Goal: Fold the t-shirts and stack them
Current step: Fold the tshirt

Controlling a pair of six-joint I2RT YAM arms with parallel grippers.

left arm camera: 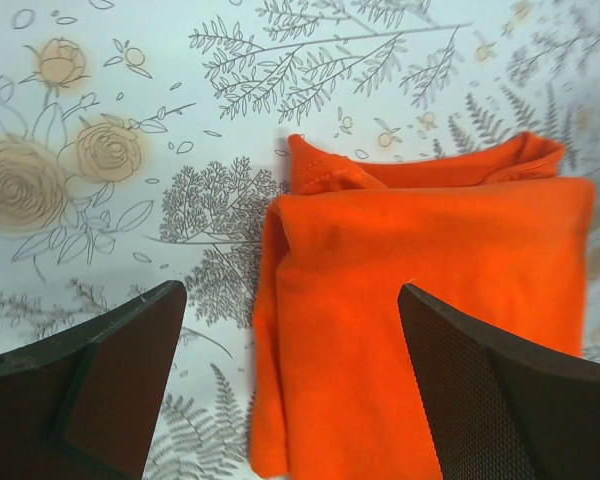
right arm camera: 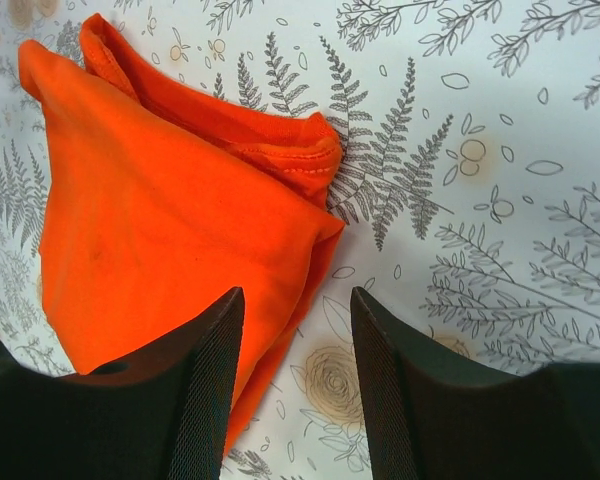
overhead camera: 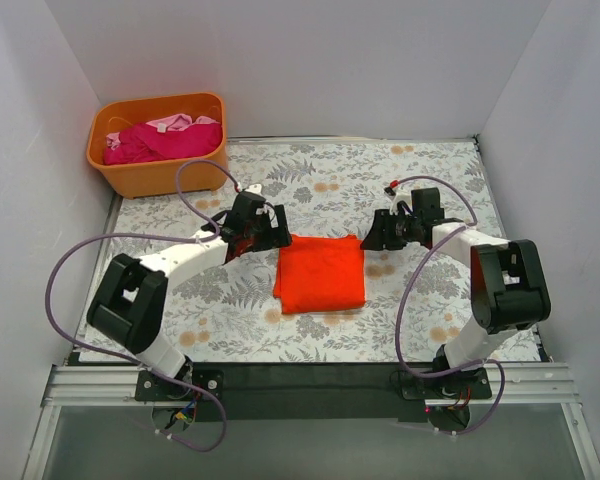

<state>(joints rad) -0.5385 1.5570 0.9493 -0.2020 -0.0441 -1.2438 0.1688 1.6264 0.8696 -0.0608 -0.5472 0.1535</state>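
A folded orange-red t-shirt (overhead camera: 320, 273) lies as a rectangle mid-table; it also shows in the left wrist view (left arm camera: 430, 290) and the right wrist view (right arm camera: 170, 220). My left gripper (overhead camera: 270, 232) hovers at its far left corner, open and empty, one finger (left arm camera: 110, 370) over the cloth-covered table, the other (left arm camera: 500, 390) over the shirt. My right gripper (overhead camera: 373, 236) is open and empty just off the shirt's far right corner, its fingers (right arm camera: 205, 390) straddling the shirt's edge. Magenta and pale pink t-shirts (overhead camera: 165, 140) lie bunched in the tub.
The orange plastic tub (overhead camera: 155, 175) stands at the back left, on the flower-printed tablecloth (overhead camera: 430, 190). White walls close in on three sides. A dark rail (overhead camera: 310, 378) with the arm bases runs along the near edge.
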